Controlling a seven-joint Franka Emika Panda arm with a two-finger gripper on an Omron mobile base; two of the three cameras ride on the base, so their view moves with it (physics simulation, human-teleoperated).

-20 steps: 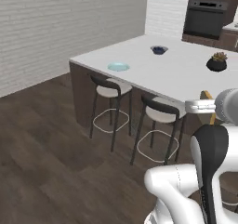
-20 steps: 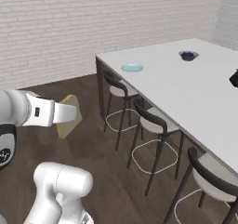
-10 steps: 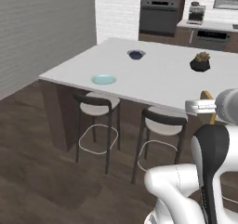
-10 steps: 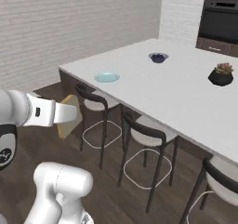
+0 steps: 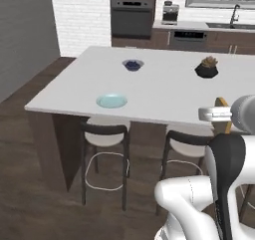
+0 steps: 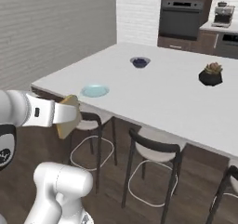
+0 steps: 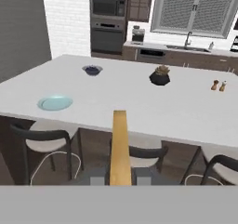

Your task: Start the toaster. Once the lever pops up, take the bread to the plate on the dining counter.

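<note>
Thin tan-golden bread slice (image 7: 120, 146) pinched edge-on in the two-finger gripper (image 7: 120, 180) — pale blue round plate (image 7: 55, 102) ahead and left on the white-topped dining counter (image 7: 186, 109). Best carried level, brought above the plate before loosening.

Looking across a dark wood-plank floor (image 5: 30, 209) toward a white brick wall (image 6: 56, 28), with black-framed stools (image 5: 104, 134) tucking under a white island, a built-in dark wall oven (image 7: 108, 21) standing beside brown cabinets (image 7: 186, 60), and a blinded window (image 7: 195, 9) sitting above a sink faucet (image 7: 188, 38).
</note>
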